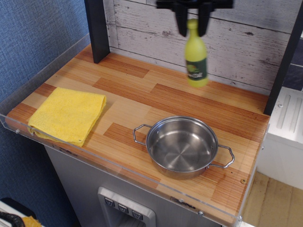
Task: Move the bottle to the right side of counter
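The yellow-green bottle (195,56) with a dark "Oil" label hangs in the air above the back of the wooden counter (142,99), right of its middle. My black gripper (192,24) comes down from the top edge and is shut on the bottle's neck and cap. The bottle hangs roughly upright, its base clear of the planks and in front of the grey plank wall.
A steel pot (182,146) with two handles stands at the front right of the counter. A folded yellow cloth (67,114) lies at the front left. A black post (97,28) stands at the back left, another post (284,61) at the right edge.
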